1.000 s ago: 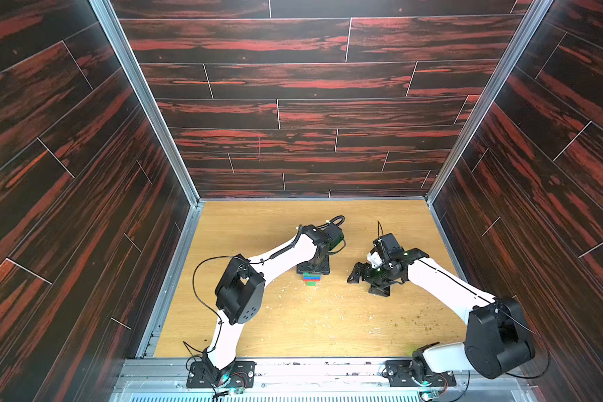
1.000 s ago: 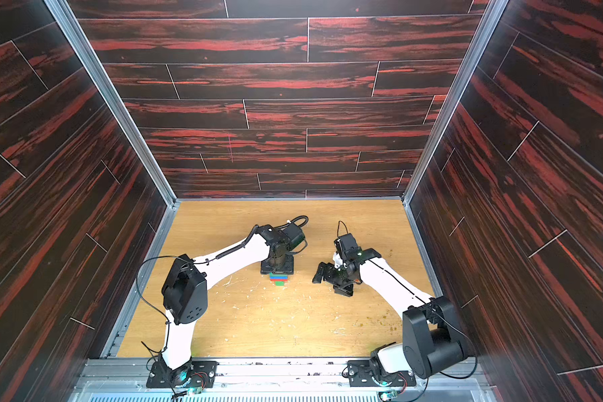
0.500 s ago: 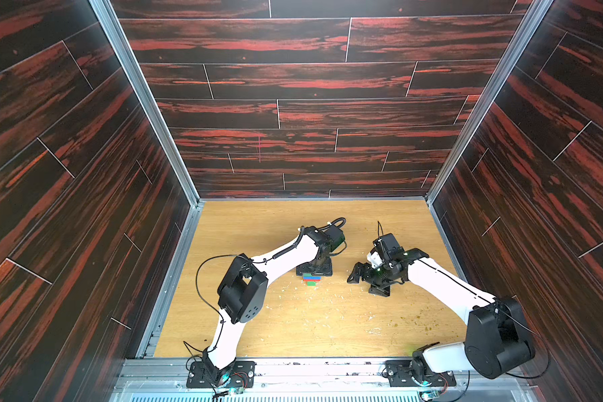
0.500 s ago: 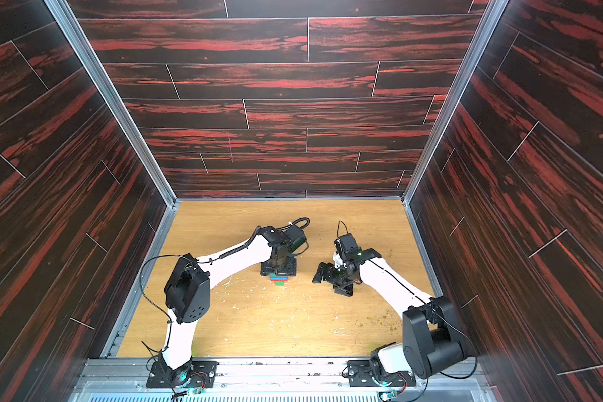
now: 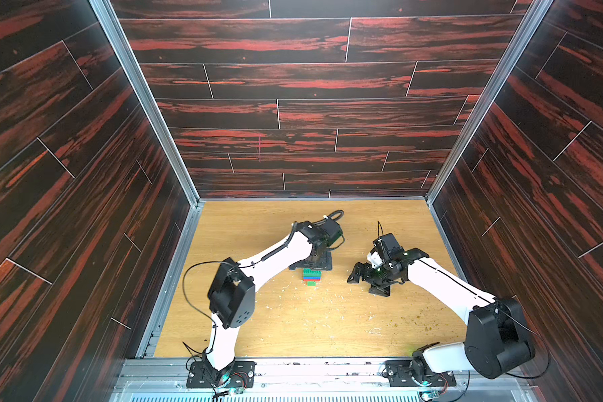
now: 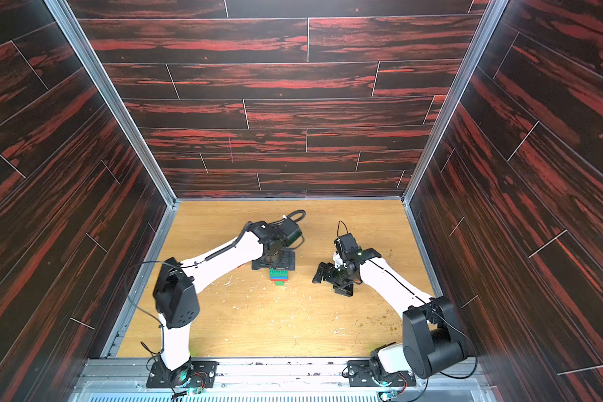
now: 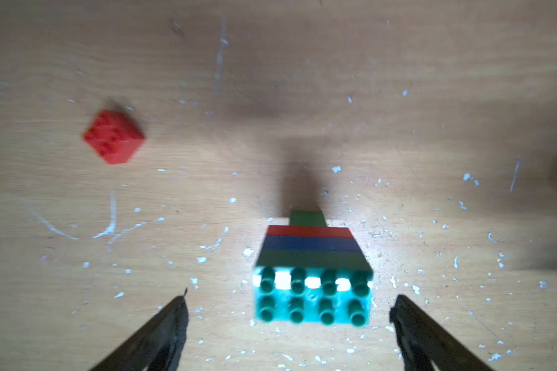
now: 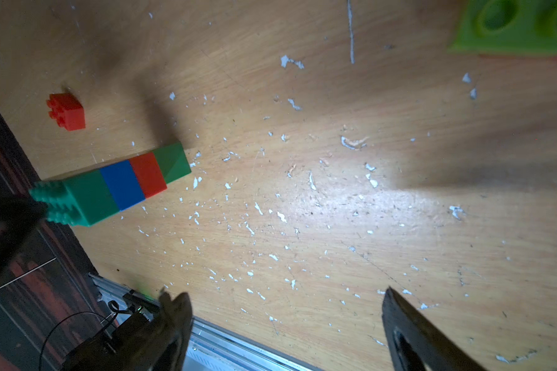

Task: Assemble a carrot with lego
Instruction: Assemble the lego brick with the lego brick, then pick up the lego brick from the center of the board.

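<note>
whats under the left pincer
The brick stack stands on the table, its teal studded end between the fingers of the open left pincer, untouched. The table beneath the stack is bare wood.

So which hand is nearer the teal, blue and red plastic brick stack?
Left. The left hand flanks the stack's studded teal end; the right hand hangs apart, beside it.

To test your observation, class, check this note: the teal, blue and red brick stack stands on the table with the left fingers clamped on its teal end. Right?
Not quite. The stack stands on the table, but the left fingers are open, standing clear of its teal end on either side. The left wrist view shows the gaps.
</note>
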Action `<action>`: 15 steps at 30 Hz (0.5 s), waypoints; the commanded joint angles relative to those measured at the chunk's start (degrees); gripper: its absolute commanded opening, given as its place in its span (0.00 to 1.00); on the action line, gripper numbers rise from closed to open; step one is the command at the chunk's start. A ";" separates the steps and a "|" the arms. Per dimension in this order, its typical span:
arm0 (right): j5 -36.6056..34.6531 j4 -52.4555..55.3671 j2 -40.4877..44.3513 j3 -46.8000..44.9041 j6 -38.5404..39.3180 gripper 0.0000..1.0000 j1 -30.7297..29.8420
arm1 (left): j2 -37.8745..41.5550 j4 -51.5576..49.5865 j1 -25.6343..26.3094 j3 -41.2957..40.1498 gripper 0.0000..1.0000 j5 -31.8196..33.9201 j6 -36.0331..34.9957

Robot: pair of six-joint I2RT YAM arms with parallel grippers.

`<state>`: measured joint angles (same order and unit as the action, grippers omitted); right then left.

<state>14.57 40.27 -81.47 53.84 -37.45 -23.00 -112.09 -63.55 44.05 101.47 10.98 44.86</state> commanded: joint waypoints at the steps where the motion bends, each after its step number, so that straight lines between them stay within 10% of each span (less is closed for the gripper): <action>1: -0.03 1.32 -0.26 1.43 0.13 0.93 0.21 | 5.26 -3.43 -3.66 0.39 0.97 3.36 0.93; 15: 0.16 1.10 -1.00 1.83 0.33 0.93 0.16 | 7.12 6.46 -20.99 -14.99 0.80 -1.62 9.51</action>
<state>14.57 40.27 -81.47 54.06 -37.45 -23.00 -104.88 -60.23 24.49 88.66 10.72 50.15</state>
